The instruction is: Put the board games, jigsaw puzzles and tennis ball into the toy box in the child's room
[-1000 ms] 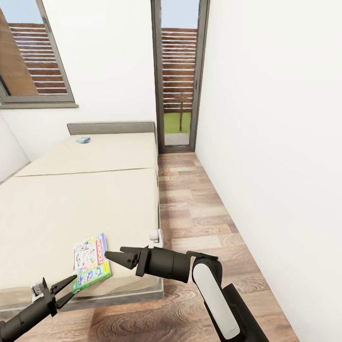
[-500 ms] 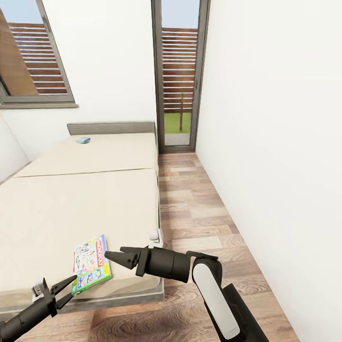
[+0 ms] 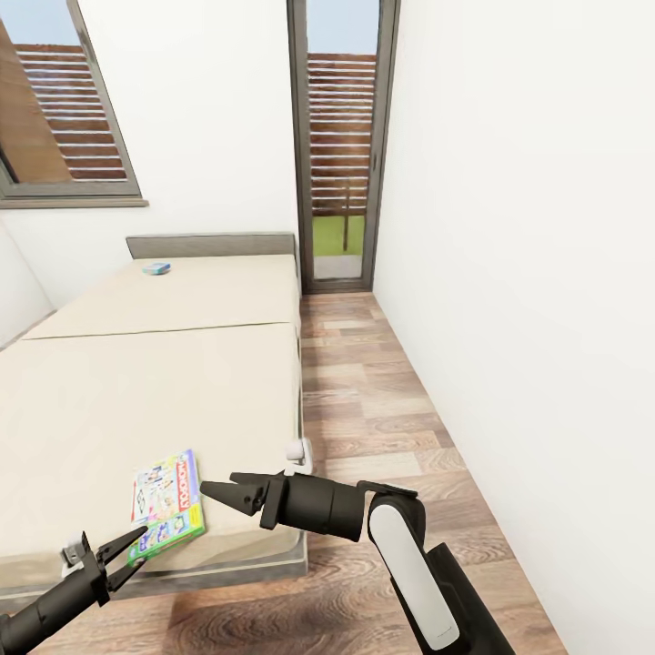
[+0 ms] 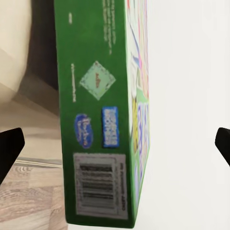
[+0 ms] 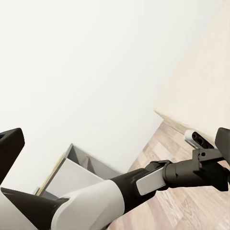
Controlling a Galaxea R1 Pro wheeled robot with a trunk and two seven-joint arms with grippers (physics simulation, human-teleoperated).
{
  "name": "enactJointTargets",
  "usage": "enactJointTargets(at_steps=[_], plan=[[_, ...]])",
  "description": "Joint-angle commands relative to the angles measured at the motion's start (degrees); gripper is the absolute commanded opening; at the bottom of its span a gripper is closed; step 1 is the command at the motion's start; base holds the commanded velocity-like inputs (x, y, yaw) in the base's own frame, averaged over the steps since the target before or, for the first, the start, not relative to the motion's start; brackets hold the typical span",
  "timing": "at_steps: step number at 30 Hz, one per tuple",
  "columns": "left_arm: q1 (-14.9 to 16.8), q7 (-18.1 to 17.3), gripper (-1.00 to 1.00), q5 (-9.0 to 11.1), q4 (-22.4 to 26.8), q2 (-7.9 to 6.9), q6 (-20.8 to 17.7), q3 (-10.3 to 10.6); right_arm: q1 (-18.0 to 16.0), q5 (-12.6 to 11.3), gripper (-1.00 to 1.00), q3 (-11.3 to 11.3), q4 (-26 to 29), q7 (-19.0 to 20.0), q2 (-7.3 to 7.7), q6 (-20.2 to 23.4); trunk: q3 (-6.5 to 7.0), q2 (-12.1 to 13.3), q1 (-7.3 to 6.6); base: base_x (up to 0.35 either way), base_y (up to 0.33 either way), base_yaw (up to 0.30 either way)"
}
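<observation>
Here the white-and-green game is seen lying flat at the bed's near edge, close to its foot corner; the blue game lies by the headboard. Both the left end effector and the right end effector are held spread wide, nothing gripped.

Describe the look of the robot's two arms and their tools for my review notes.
Both arms are matte black. The right arm carries a long white panel along one link and ends in a thick black cylinder; the right tool has two pointed black fingers. The left tool is slimmer, with two thin black prongs and a small grey fitting behind them.
</observation>
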State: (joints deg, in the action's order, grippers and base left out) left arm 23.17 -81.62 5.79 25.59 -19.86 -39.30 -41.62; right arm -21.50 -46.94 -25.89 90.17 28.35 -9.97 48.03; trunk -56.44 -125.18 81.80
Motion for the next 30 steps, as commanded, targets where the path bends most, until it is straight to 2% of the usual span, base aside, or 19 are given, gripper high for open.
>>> enactJointTargets(at_steps=[1,24,25,30], plan=[[0.0,-0.2,1.00,-0.1,0.0,0.02,-0.6,-0.1,0.0,0.0,1.00,0.1,0.0,0.1,-0.03,0.3,-0.05,0.0,-0.01,0.000,-0.018,0.000],[0.0,-0.1,1.00,-0.1,0.0,0.07,-0.6,-0.1,0.0,0.0,1.00,0.1,0.0,0.1,-0.03,0.3,-0.05,0.0,-0.01,-0.023,-0.026,0.000],[0.0,-0.1,-1.00,-0.1,0.0,0.07,-0.6,-0.1,0.0,0.0,1.00,0.1,0.0,0.1,-0.03,0.3,-0.05,0.0,-0.01,0.000,0.000,0.000],[0.0,-0.1,-1.00,-0.1,0.0,0.07,-0.6,-0.1,0.0,0.0,1.00,0.1,0.0,0.1,-0.03,0.2,-0.05,0.0,-0.01,0.000,0.000,0.000]])
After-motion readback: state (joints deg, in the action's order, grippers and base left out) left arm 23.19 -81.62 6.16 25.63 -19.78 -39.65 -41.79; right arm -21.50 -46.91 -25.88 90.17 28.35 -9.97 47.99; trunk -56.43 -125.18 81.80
